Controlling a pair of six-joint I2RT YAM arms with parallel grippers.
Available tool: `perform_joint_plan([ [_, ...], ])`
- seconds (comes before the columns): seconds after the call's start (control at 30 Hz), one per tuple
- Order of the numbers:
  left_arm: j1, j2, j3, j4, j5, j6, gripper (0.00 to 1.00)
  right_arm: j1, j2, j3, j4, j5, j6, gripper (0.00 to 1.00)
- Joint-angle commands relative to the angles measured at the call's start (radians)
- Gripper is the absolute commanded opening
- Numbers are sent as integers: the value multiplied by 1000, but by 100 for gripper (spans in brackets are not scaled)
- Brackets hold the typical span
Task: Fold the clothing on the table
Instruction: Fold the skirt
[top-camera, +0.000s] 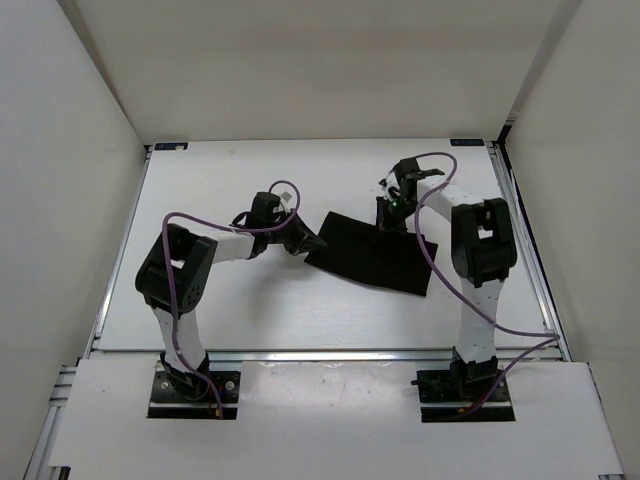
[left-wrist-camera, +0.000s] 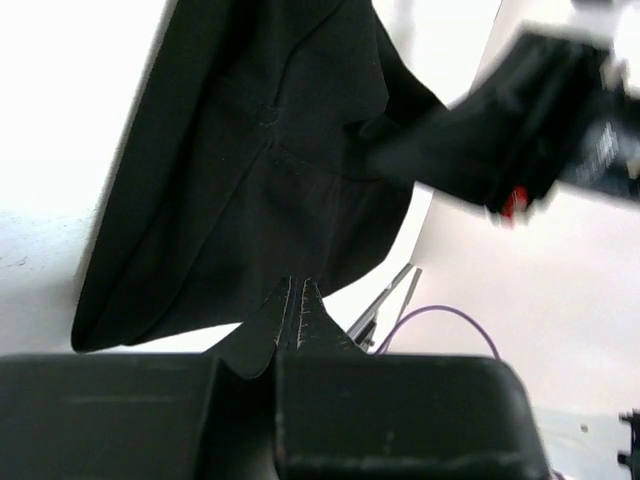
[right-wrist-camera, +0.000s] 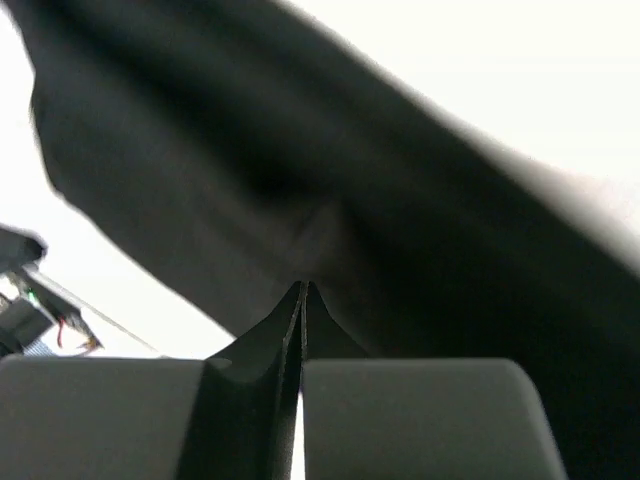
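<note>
Top external view: clothing (top-camera: 370, 255), matte black and soft, spread as a slanted four-sided patch right of centre on the white table (top-camera: 250, 305). At the patch's left corner, left gripper (top-camera: 308, 243); at its far edge, right gripper (top-camera: 395, 216). Fingertips of both lost against the black fabric, so contact not readable from above. Equally unclear whether lying flat on the table or raised slightly off it. Right edge crossed by a thin purple cable (top-camera: 437, 155).

Left wrist view: fingers (left-wrist-camera: 400, 410) clenched together on nothing, above the clothing. Fabric beyond fanning out in smooth, shallow folds, one seam running across it. Lower frame filled by the gripper's own dark, blocky body. Other gripper at upper right smeared by blur, carrying a small red spot (left-wrist-camera: 512, 203); its grasp not legible here.

Right wrist view: fingers pressed shut above the clothing, with no fabric between them. Fabric out of focus, soft-edged, filling most of the frame and cut off at top and right. Bright table overexposed, without visible texture.
</note>
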Motion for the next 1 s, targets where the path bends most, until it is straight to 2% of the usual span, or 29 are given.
perform_joint_plan([
  [0.0,10,-39,6,-8,22,24,0,-45,82,112,43,-27,18,0],
  [0.13,28,-76,-42,-21,12,33,0,-105,139,192,41,14,22,0],
  [0.3,42,-99,-71,-23,4,39,0,-159,84,149,112,8,60,0],
  [0.47,50,-105,-68,-5,16,21,0,-182,-51,72,106,1,73,0],
  [0.57,53,-99,-30,9,38,4,0,-194,-151,-16,74,-15,44,8],
  [0.73,44,-44,87,-12,50,16,0,-192,-313,-173,103,-41,51,6],
  [0.77,33,-23,93,-5,44,14,0,-192,-323,-187,109,-44,57,3],
  [0.97,24,36,98,9,48,-2,0,-209,-266,-288,150,-73,76,1],
])
